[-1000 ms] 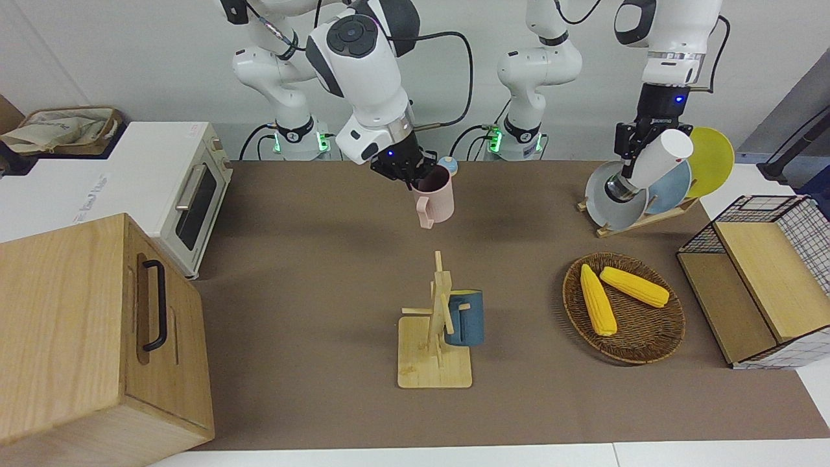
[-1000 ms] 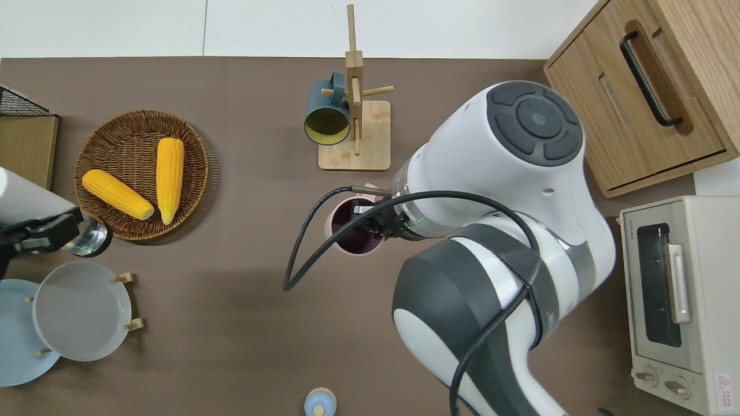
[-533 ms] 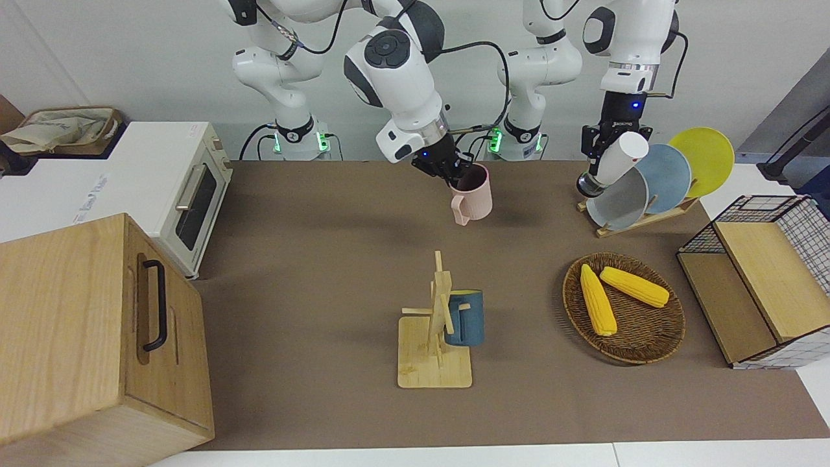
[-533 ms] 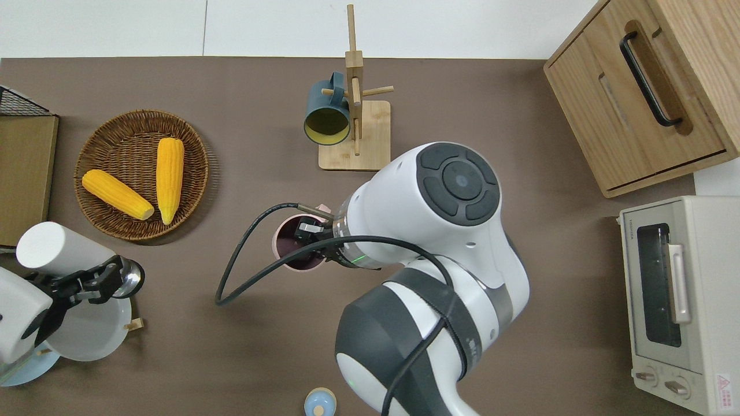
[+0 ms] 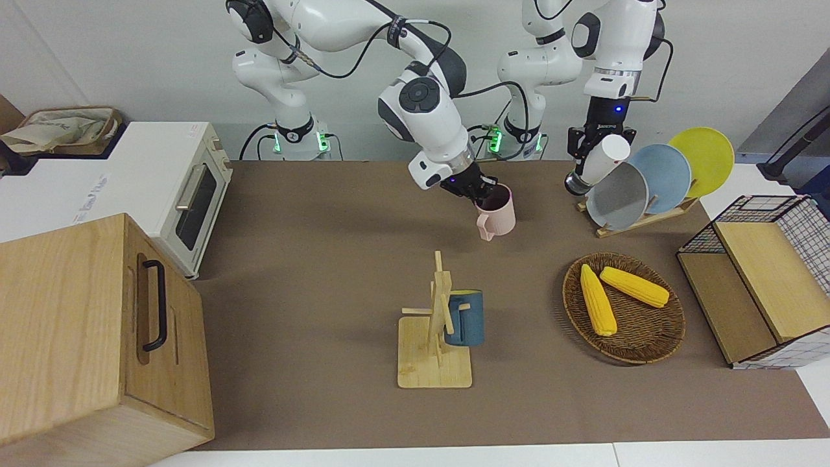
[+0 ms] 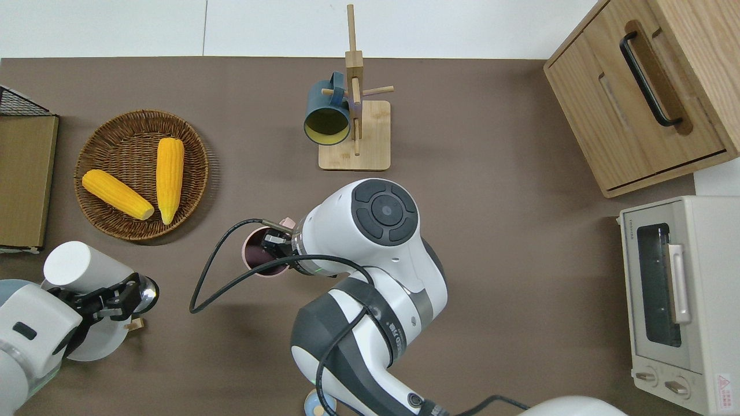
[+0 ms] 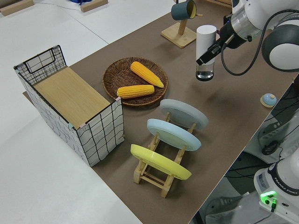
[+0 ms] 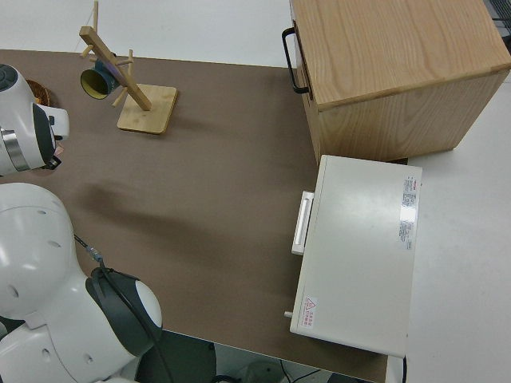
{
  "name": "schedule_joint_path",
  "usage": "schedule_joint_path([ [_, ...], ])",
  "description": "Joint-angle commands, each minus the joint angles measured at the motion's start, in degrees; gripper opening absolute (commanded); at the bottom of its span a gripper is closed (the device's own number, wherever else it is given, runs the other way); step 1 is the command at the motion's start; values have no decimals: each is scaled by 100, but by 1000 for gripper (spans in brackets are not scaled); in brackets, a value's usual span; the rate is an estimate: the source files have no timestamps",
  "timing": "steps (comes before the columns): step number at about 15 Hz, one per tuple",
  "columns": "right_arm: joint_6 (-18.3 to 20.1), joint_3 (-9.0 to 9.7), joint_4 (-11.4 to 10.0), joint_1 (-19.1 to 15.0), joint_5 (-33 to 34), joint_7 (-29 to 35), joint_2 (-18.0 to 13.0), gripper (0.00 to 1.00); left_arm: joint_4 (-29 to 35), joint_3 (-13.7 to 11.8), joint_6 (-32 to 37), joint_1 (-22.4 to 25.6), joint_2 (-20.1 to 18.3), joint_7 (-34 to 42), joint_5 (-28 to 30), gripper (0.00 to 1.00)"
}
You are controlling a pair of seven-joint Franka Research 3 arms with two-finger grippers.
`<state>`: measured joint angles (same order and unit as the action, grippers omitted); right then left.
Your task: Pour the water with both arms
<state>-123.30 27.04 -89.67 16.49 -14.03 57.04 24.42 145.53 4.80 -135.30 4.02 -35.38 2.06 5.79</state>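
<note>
The right gripper (image 5: 476,191) is clamped on the rim of a pink mug (image 5: 498,212), one finger inside the dark mouth, and holds it in the air, upright, handle turned away from the robots; in the overhead view the mug (image 6: 261,254) hangs over bare worktop (image 6: 491,242) near the middle. The left gripper (image 5: 583,152) grips a white bottle (image 5: 600,162) around its lower body, held clear of the worktop; in the front view the bottle leans, in the left side view it (image 7: 206,49) looks upright, with a clear glassy base at the bottom. In the overhead view the bottle (image 6: 87,271) is at about 9 o'clock from the mug, well apart from it, over the edge of the grey plate (image 6: 98,344). That plate stands in a wooden rack (image 7: 154,175) with a blue plate (image 7: 174,134) and a yellow plate (image 7: 159,162). At 10 o'clock from the mug in the overhead view is a wicker basket (image 6: 196,173) with two corn cobs (image 6: 167,179) in it. At 1 o'clock from the mug is a wooden mug tree (image 6: 354,115) with a dark blue mug (image 6: 326,112) hanging on a peg. At the left arm's end sits a wire crate (image 7: 74,107) with a wooden top; at the right arm's end are a wooden box (image 5: 84,337) with a black handle and a white toaster oven (image 5: 188,194). A small blue knob-topped lid (image 7: 268,99) lies near the robots' edge.
</note>
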Motion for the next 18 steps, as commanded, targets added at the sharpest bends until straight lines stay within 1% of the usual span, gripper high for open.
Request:
schedule_joint_path([
  [1, -597, 38, 29, 204, 435, 509, 334, 0, 81, -14, -155, -85, -171, -144, -95, 0],
  [3, -756, 29, 55, 310, 629, 658, 519, 0, 81, -14, -155, -85, -171, -144, -87, 0],
  [4, -800, 21, 55, 328, 708, 668, 563, 0, 81, -6, -155, -85, -163, -144, -86, 0],
  [7, -827, 20, 64, 346, 735, 747, 651, 0, 63, 21, -164, -85, -145, -144, -86, 0],
  [9, -1011, 20, 64, 390, 753, 817, 730, 0, 63, 21, -173, -85, -136, -144, -78, 0],
  [11, -1064, 20, 64, 468, 797, 861, 827, 0, 63, 30, -173, -85, -136, -144, -78, 0],
  [14, -1099, 12, 73, 469, 885, 861, 923, 0, 63, 56, -173, -85, -136, -144, -78, 0],
  [16, -1257, 12, 81, 478, 885, 853, 1020, 0, 63, 56, -173, -85, -127, -144, -78, 0],
  [18, -1310, 3, 81, 495, 911, 853, 1073, 0, 63, 56, -173, -85, -127, -144, -69, 0],
])
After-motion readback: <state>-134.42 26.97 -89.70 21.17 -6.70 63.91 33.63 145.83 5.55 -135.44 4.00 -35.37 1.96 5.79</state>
